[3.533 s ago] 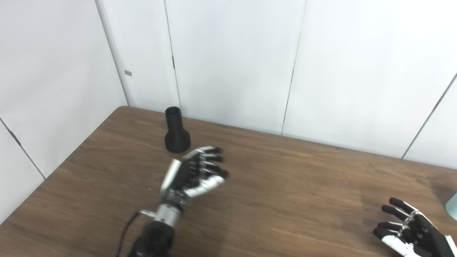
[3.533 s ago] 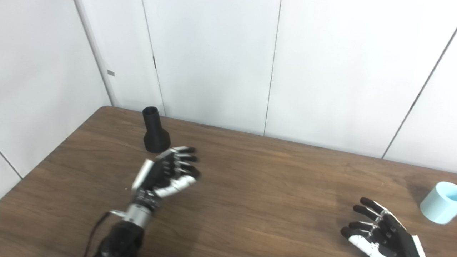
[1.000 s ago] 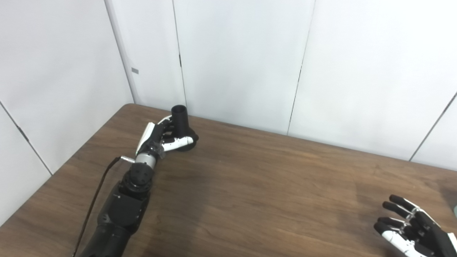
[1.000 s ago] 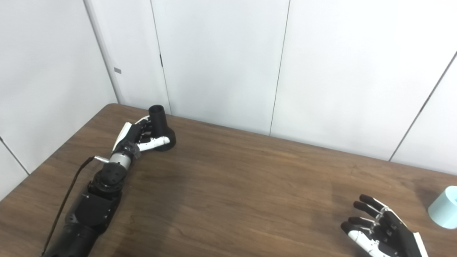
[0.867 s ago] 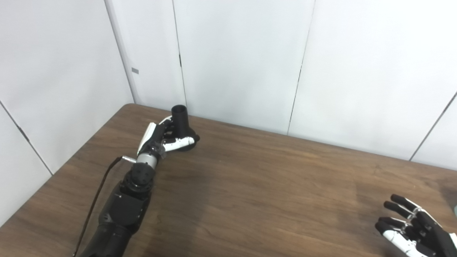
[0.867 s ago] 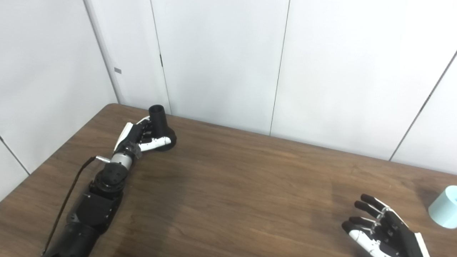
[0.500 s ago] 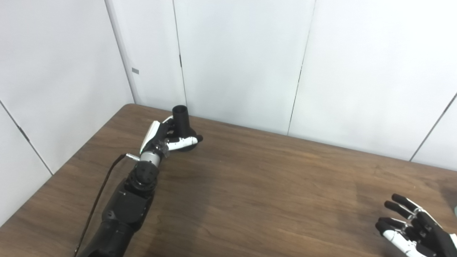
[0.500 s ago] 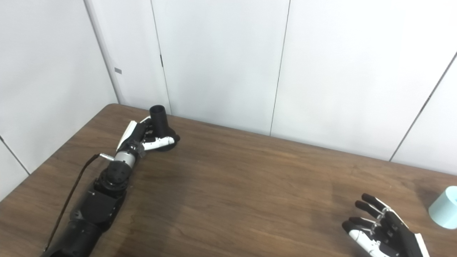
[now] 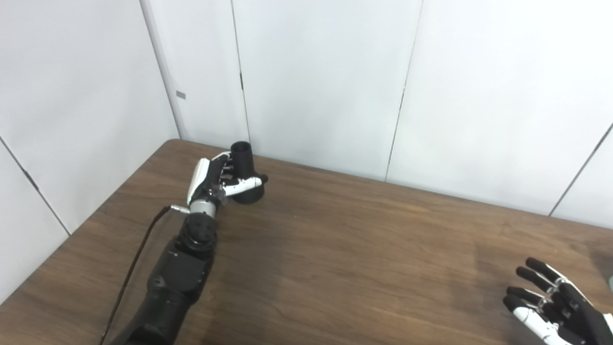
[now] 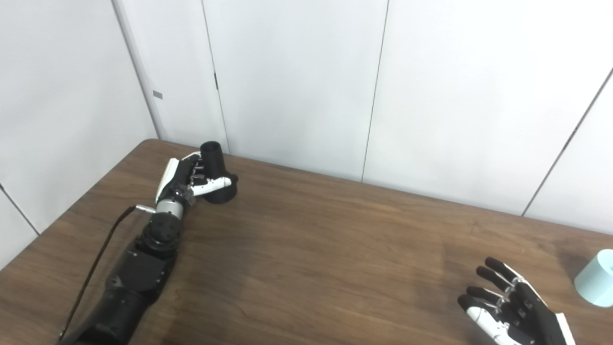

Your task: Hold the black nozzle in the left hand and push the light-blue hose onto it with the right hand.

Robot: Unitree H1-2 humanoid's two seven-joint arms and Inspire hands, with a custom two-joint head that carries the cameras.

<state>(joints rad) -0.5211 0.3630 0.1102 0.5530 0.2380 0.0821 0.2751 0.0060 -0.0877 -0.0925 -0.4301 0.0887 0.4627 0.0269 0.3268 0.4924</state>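
Observation:
The black nozzle (image 9: 243, 162) stands upright near the table's far left corner, narrow neck up and flared base down. My left hand (image 9: 210, 176) is wrapped around it from the left: the white thumb crosses the front just above the flare, and the fingers go behind the neck, mostly hidden. The light-blue hose (image 10: 596, 283), a short pale cylinder, stands at the far right of the table and is cut off by the picture edge. My right hand (image 10: 515, 306) rests open near the front right corner, fingers spread, a little left of the hose and not touching it.
The brown wooden table (image 9: 345, 249) runs up to white wall panels (image 9: 316, 76) at the back and left. A black cable (image 9: 136, 254) trails along my left forearm. Bare tabletop lies between the two hands.
My left hand reached from mid-table to the nozzle. Over the last second its thumb has stayed across the front near the top of the flare and the grip has barely changed. The right hand has barely moved.

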